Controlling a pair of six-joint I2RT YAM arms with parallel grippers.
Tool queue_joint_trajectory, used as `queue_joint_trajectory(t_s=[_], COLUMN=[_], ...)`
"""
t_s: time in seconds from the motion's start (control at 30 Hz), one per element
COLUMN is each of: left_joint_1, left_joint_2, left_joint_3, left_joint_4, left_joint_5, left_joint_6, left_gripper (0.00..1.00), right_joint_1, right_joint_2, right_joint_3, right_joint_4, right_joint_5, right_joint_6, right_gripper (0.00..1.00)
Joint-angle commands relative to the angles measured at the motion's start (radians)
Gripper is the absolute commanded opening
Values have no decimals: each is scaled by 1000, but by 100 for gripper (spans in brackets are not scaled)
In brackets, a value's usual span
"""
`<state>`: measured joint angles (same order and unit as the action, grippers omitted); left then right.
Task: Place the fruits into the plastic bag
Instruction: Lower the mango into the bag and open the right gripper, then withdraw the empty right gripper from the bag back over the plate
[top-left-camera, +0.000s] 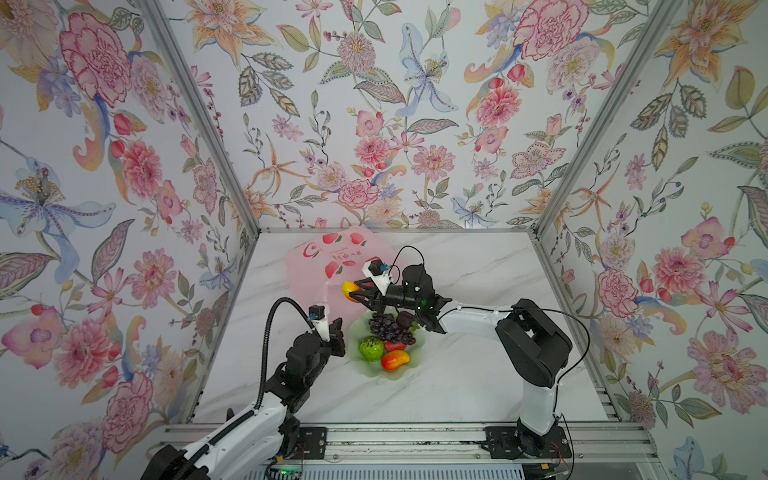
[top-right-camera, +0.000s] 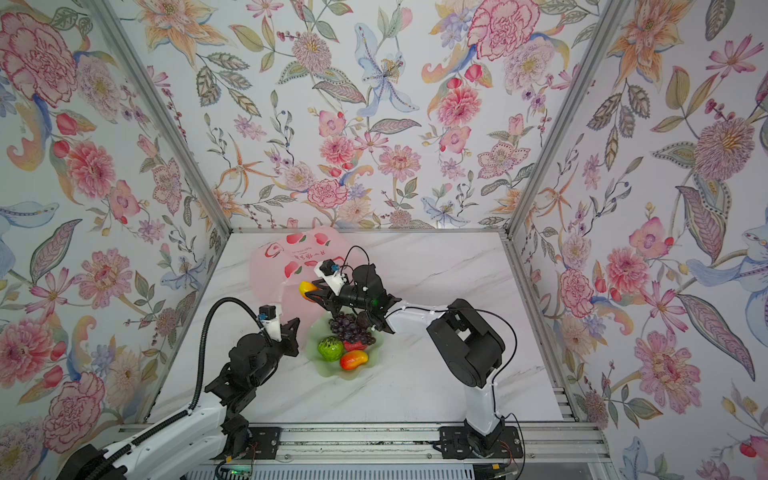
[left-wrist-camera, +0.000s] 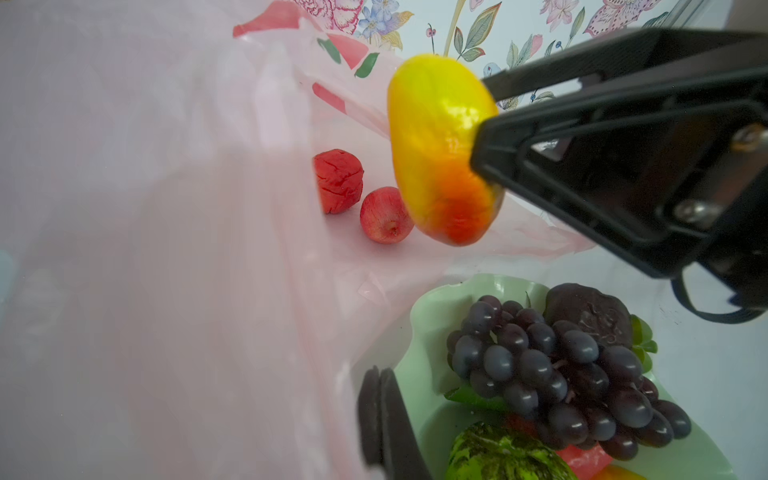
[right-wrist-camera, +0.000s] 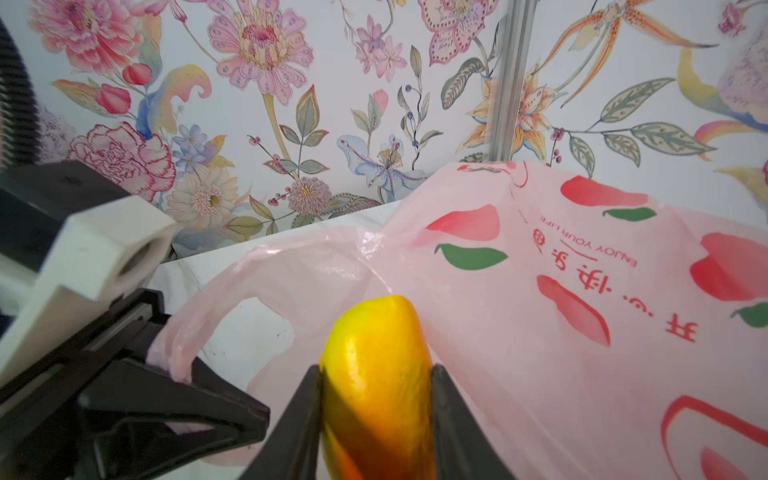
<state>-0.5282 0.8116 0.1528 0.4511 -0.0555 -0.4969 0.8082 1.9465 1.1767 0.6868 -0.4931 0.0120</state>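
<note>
mango (right-wrist-camera: 376, 374) between right fingers (right-wrist-camera: 299, 419), at the open plastic bag (right-wrist-camera: 540, 291)

I hold a glossy yellow-to-red mango (right-wrist-camera: 376, 386) clamped in my right gripper (top-left-camera: 354, 292), in the air at the mouth of the crinkly pink bag (top-left-camera: 309, 266). One bag handle is pinched in my left gripper (top-left-camera: 338, 326). Inside the bag lie an apple (left-wrist-camera: 384, 214) and a wrinkled red fruit (left-wrist-camera: 337, 180). On the plate (top-left-camera: 371, 370) lie grapes (top-left-camera: 388, 326), a maroon fruit (top-left-camera: 405, 320), a bumpy green fruit (top-left-camera: 371, 348) and a second mango (top-left-camera: 395, 360).

Left arm (top-left-camera: 249, 419), jaws closed tight; right arm (top-left-camera: 469, 322), jaws part-wide.
</note>
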Motion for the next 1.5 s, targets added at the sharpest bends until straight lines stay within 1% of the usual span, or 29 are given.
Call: queue_joint_trajectory(t_s=[0.0,0.13,0.27,0.47,0.77,0.8,0.83,0.87,0.9,0.93,1.07,1.23,1.3,1.47], left_joint_1=[5,6,5,6,6,5,5,5,5,5,6,6,6,6], left_joint_2=[-2,5,3,-13,-35,-38,-39,-41,-42,-44,-56,-60,-57,-57], left_joint_3=[22,22,22,15,3,2,2,1,0,-1,-7,-9,-7,-5], left_joint_4=[31,32,32,37,37,36,35,37,37,37,34,35,35,31], left_joint_5=[15,14,15,14,14,14,14,14,14,11,9,9,8,5], left_joint_6=[3,3,2,1,1,2,2,2,2,2,1,0,0,0], left_gripper=[0,0,0,0,0,0,0,0,0,0,0,0,0,0], right_joint_1=[8,21,26,25,17,19,17,17,17,17,17,14,13,11], right_joint_2=[32,69,110,195,332,346,355,365,374,379,377,349,330,280], right_joint_3=[42,67,125,246,417,434,448,458,469,476,476,434,409,343], right_joint_4=[-38,-49,-84,-85,-9,-4,2,12,19,26,44,69,78,99], right_joint_5=[24,57,117,212,358,371,382,393,400,401,398,383,377,363], right_joint_6=[-10,-31,-3,120,368,391,411,434,454,465,475,470,465,455], right_gripper=[35,34,34,35,36,40,47,60,69,75,80,83,99,99])
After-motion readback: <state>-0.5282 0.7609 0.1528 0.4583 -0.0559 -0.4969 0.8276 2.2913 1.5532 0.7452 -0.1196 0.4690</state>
